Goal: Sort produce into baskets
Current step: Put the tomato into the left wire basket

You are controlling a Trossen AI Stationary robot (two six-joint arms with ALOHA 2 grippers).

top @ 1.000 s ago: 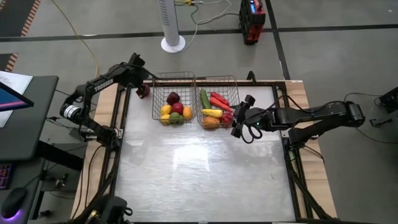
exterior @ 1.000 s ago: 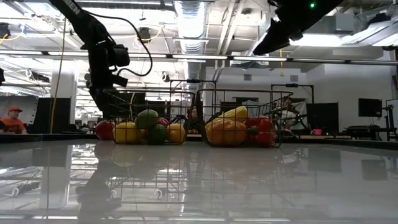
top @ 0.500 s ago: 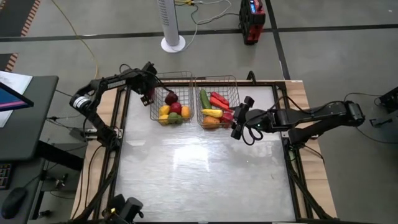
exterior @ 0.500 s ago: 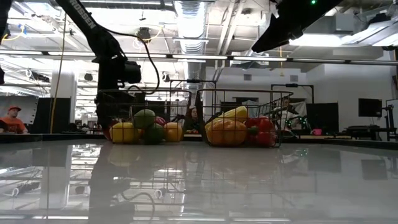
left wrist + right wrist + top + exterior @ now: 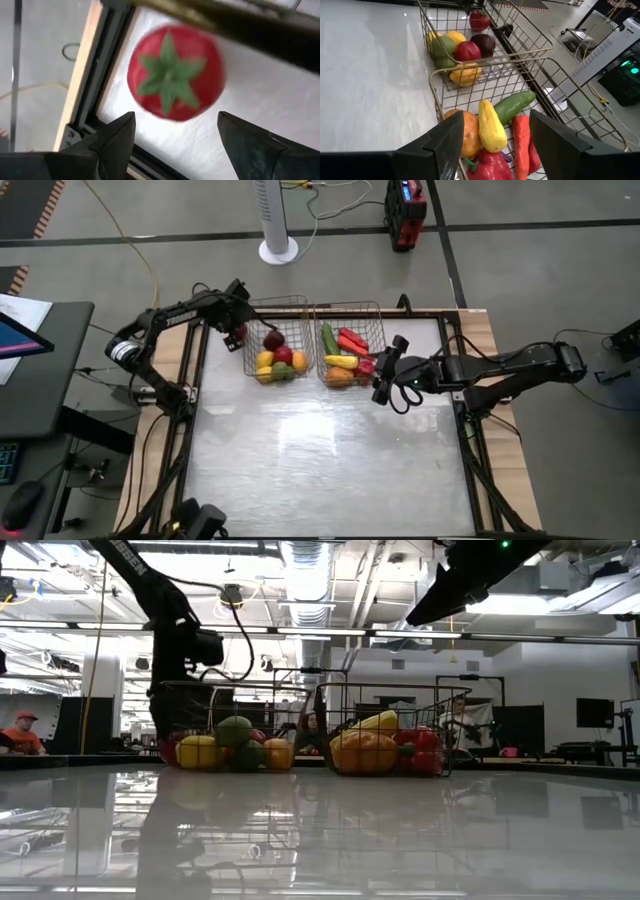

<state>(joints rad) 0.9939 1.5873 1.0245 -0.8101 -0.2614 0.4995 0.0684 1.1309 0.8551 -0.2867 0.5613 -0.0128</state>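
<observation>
left pincer (image 5: 237, 333): released over tomato (image 5: 173, 73), barely shifted | right pincer (image 5: 379, 370): released, unmoved beside right basket (image 5: 380, 330)

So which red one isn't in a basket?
The tomato with the green star top. It lies on the table just outside the left basket, under the open left pincer.

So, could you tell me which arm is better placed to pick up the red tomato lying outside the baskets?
The left. Its open gripper hovers right over the tomato beside the left basket, while the right gripper sits beyond the right basket.
</observation>
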